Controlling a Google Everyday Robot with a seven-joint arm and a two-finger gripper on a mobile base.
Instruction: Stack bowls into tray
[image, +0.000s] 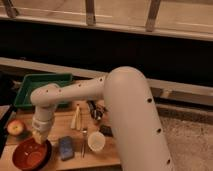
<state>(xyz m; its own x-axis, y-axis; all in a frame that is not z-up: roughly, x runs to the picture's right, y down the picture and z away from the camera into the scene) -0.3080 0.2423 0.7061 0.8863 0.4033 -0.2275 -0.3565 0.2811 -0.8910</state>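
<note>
An orange-red bowl (30, 155) sits on the wooden board at the front left, with a dark edge along its right side. My gripper (38, 136) hangs from the white arm right over the bowl's far rim, at or touching it. The green tray (26, 91) lies behind, at the far left of the table, partly hidden by my arm. I see no other bowl.
An apple (15, 127) lies left of the gripper. A blue sponge (66, 148), a white cup (96, 141), a pale banana-like piece (76, 119) and dark utensils (95, 113) lie on the board to the right. My thick white arm (130, 115) fills the right foreground.
</note>
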